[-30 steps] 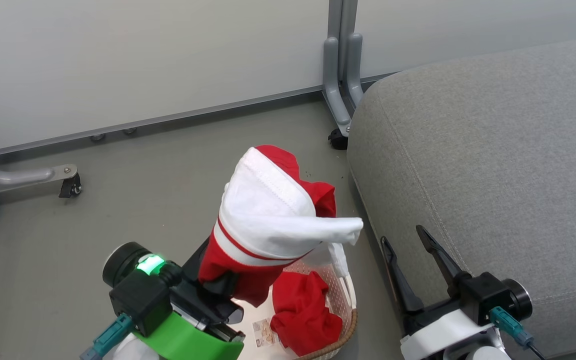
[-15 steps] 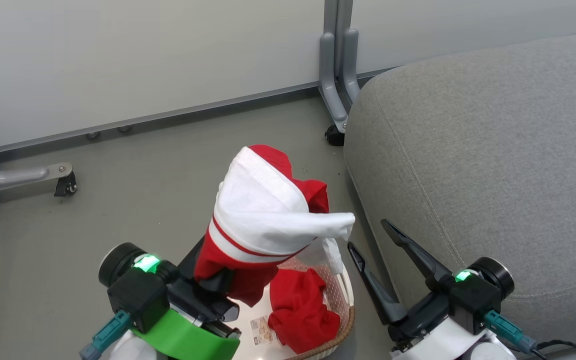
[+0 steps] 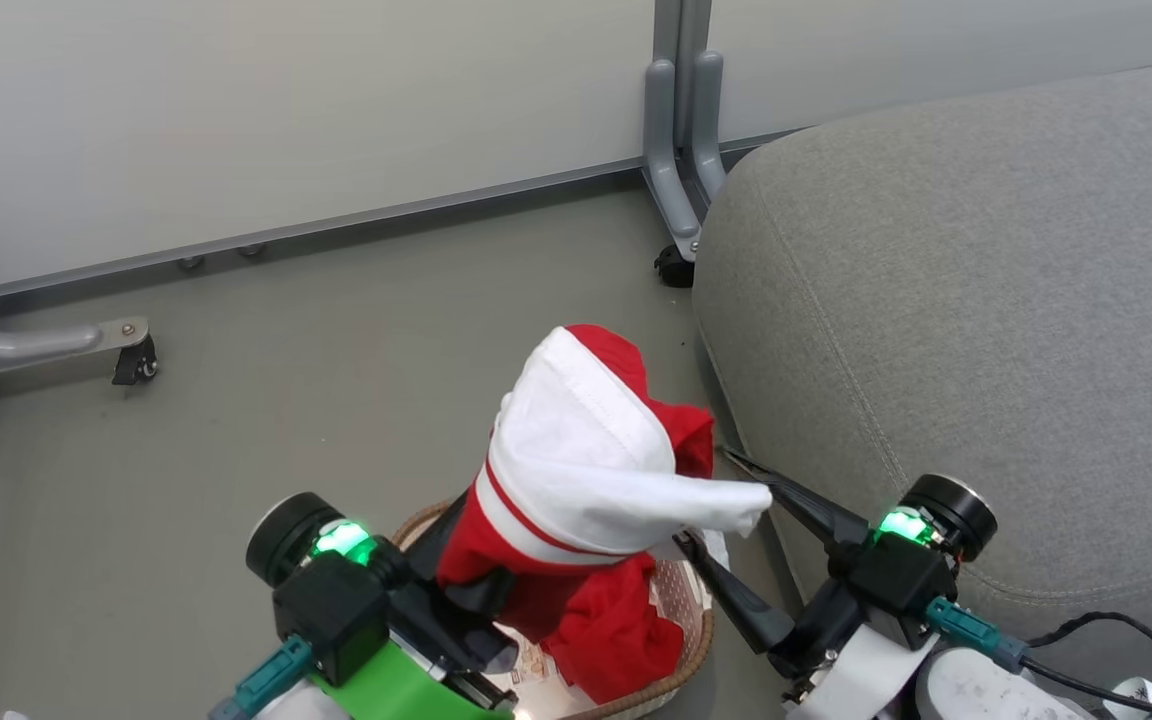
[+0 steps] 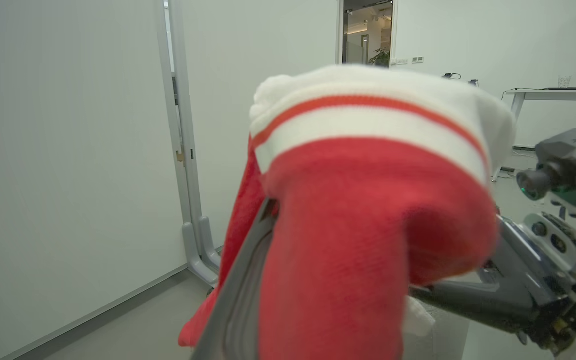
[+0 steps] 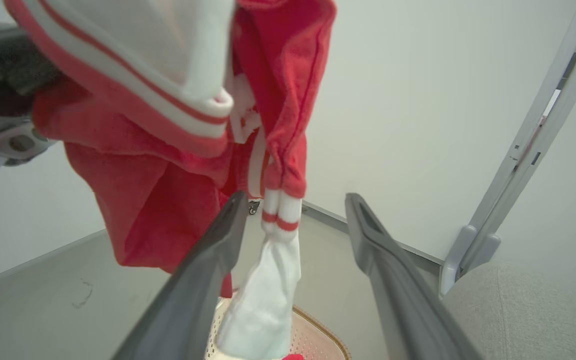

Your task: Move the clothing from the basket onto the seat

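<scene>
The soft red garment [image 3: 576, 470], with its white panel and thin stripe, drapes over my left claw [image 3: 481, 595]. That claw is clamped on it above the perforated, woven-rimmed basket [image 3: 701, 640], where the other garment [image 3: 606, 640] lies crumpled. Its white tail [image 5: 268, 290] dangles between the spread fingers of my right claw [image 3: 704, 498]. The rounded grey woven seat [image 3: 986, 300] sits just right of the basket, its broad top open, with smooth floor [image 3: 336, 350] running left and ahead to the wall [image 3: 286, 120].

Bright even light; soft shadows; clothing [image 4: 368, 240] blurred, maybe defocus.
</scene>
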You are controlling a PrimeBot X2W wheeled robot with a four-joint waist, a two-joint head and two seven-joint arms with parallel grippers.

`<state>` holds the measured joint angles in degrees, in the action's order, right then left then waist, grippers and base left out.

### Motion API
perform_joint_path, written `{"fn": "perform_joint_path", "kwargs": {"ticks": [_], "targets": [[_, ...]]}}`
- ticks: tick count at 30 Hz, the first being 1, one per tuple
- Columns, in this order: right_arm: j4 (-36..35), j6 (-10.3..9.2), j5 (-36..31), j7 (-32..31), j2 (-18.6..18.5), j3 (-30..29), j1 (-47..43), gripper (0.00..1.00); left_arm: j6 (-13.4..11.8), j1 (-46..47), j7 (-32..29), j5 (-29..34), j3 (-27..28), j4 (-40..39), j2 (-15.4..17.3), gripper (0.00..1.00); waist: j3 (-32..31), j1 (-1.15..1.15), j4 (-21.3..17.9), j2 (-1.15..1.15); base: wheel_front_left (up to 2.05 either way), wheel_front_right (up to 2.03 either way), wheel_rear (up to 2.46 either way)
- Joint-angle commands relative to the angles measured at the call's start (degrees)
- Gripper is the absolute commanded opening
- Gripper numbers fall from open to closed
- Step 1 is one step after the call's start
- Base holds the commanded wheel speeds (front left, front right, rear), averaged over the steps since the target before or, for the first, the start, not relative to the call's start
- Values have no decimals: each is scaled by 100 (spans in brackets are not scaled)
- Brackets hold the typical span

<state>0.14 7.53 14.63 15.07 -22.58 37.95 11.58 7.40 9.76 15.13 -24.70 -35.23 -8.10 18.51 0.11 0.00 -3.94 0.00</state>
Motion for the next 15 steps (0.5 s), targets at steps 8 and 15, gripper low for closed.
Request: {"fn": "perform_joint_path", "kwargs": {"ticks": [8,15], "targets": [[482,-8,123,16,-169,705,726,100,12,309,3,-96,-675,65,152,0,18,0,212,0,0,0,0],[808,-8,57,16,-273,1409,1262,100,12,467,3,-207,-1124,156,190,0,0,0,328,0,0,0,0]]}}
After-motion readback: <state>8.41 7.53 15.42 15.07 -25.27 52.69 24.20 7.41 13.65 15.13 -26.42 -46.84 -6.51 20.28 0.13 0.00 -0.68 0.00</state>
